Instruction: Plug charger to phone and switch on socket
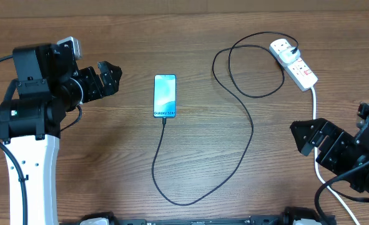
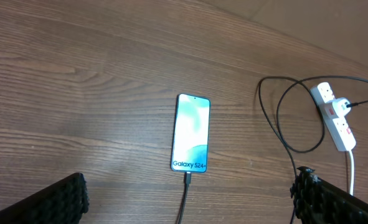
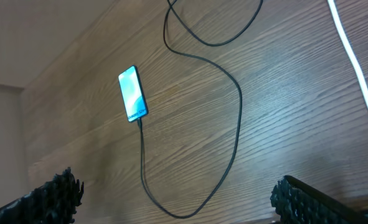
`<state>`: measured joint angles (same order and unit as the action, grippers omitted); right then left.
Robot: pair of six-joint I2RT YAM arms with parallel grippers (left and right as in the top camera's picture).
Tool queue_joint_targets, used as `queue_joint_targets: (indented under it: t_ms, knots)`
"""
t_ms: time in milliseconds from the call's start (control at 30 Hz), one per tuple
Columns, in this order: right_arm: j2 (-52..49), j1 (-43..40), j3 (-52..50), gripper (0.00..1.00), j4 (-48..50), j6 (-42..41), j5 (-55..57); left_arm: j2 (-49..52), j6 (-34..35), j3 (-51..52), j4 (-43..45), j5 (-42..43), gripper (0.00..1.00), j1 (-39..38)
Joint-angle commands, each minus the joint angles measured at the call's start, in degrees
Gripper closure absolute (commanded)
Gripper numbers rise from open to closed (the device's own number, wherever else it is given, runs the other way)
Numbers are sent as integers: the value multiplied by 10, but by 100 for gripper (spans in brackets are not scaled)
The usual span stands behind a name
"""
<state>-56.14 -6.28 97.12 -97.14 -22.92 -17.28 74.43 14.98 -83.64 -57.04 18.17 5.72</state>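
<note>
The phone (image 1: 165,95) lies centred on the worktop (image 1: 109,150) with the charger (image 1: 250,134) at its bottom edge; the left fingers (image 1: 107,67) and right fingers (image 1: 301,130), spread apart and empty, could snag the charger's loop reaching for the socket (image 1: 295,62), unseating its tip.

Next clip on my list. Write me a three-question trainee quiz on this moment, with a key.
1. True or false: the charger has its connector tip at the bottom edge of the phone.
2. Multiple choice: the socket lies A) beside the left hand, B) on the right arm's side, towards the far edge of the table, C) underneath the phone.
3. Fill in: the left hand and the right hand are both ____ and hold nothing.
Key: 1 true; 2 B; 3 open.
</note>
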Motion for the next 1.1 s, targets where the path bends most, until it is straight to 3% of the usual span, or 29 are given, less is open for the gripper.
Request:
queue_joint_targets:
  t_ms: [0, 733, 1067]
  knots:
    - [0, 3, 2, 0, 1, -11, -8, 2, -7, 2, 3, -4, 0, -1]
    - [2, 3, -2, 0, 1, 17, -9, 2, -7, 2, 3, -4, 0, -1]
    - [3, 3, -63, 0, 1, 23, -9, 2, -7, 2, 3, -4, 0, -1]
